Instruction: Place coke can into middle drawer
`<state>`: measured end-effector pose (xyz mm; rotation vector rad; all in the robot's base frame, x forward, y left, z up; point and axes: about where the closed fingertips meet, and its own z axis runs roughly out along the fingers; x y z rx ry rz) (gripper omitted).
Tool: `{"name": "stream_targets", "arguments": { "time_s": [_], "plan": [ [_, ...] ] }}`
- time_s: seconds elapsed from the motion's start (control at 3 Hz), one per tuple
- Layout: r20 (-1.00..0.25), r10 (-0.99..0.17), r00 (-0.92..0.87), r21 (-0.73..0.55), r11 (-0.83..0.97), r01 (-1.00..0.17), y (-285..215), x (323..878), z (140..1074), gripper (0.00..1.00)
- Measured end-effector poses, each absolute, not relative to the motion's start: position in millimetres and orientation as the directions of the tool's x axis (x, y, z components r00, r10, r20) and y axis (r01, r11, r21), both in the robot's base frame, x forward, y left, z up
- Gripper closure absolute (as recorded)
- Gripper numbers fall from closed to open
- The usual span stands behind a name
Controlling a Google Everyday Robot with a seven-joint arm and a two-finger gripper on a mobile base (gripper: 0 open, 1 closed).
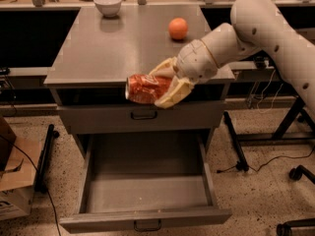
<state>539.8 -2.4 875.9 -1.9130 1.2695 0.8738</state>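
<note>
We are holding the coke can [144, 88] sideways in our gripper [162, 86], clamped on it at the tabletop's [98, 58] front edge, with the open middle drawer [147, 193] lying directly below.

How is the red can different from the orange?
The can is red, tube-shaped and lying sideways; the orange is orange and round. The can is held in the air by the gripper at the front edge of the table, above the open drawer; the orange sits on the table. The can looks bigger than the orange.
</note>
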Motion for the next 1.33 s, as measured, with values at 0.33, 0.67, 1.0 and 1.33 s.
{"name": "stream_targets", "arguments": {
  "time_s": [0.33,0.67,1.0,1.33],
  "plan": [
    [-0.710,-0.649,0.273,-0.052,-0.338,-0.940,-24.2,503.9,848.0,1.00],
    [-0.598,-0.786,0.157,0.074,-0.250,-0.965,-39.0,476.8,809.2,1.00],
    [-0.522,-0.847,-0.102,0.182,0.007,-0.983,-30.8,466.2,730.8,1.00],
    [-0.542,-0.803,-0.249,0.239,0.137,-0.961,-15.7,477.1,671.7,1.00]
  ]
}}
